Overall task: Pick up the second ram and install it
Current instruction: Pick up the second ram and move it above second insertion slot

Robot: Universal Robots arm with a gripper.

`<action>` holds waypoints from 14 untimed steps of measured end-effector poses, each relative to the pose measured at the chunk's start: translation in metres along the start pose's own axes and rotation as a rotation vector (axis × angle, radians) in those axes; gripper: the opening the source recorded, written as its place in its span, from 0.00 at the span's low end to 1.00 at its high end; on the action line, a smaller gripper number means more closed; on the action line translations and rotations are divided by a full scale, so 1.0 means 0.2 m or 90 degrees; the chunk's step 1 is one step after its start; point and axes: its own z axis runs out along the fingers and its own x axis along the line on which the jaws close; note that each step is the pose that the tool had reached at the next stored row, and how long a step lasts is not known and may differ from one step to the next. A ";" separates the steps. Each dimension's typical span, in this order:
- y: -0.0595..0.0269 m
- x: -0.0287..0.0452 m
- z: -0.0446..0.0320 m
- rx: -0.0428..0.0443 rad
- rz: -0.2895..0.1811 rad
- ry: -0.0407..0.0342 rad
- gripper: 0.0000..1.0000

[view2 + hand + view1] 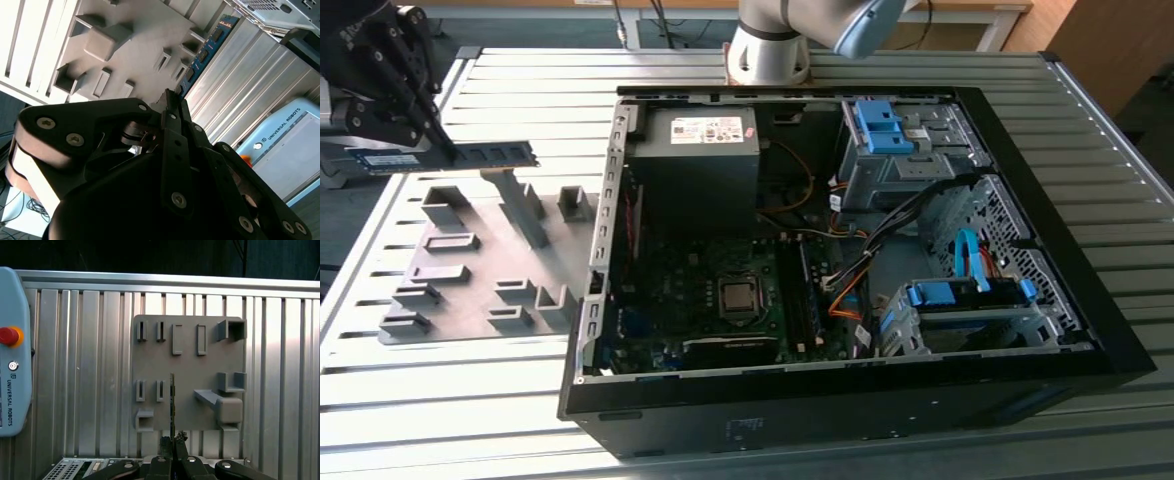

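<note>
The second ram (pixel 487 155), a thin blue-green stick with dark chips, hangs level above the far end of the grey fixture plate (pixel 467 265) at the exterior view's left. My gripper (pixel 438 150) is shut on it near its middle. In the first wrist view the ram (pixel 172 400) shows edge-on, rising from the fingertips of the gripper (pixel 172 441) over the plate (pixel 185 375). In the second wrist view the ram (pixel 204 50) runs out past the gripper (pixel 172 100). The open computer case (pixel 1067 330) lies to the exterior view's right, with its motherboard (pixel 720 290) exposed.
A grey power supply (pixel 700 135) sits at the far end of the case, with blue drive-bay clips (pixel 881 125) and cables (pixel 854 270) beside it. The arm's base (pixel 767 50) stands behind the case. A pale blue teach pendant (pixel 12 350) lies on the ribbed metal table (pixel 454 400).
</note>
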 end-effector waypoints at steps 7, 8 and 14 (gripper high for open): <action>-0.010 0.000 0.000 0.0000 0.000 0.0000 0.14; -0.012 0.000 0.000 0.0000 0.000 0.0000 0.14; -0.034 0.000 0.000 0.0000 0.000 0.0001 0.14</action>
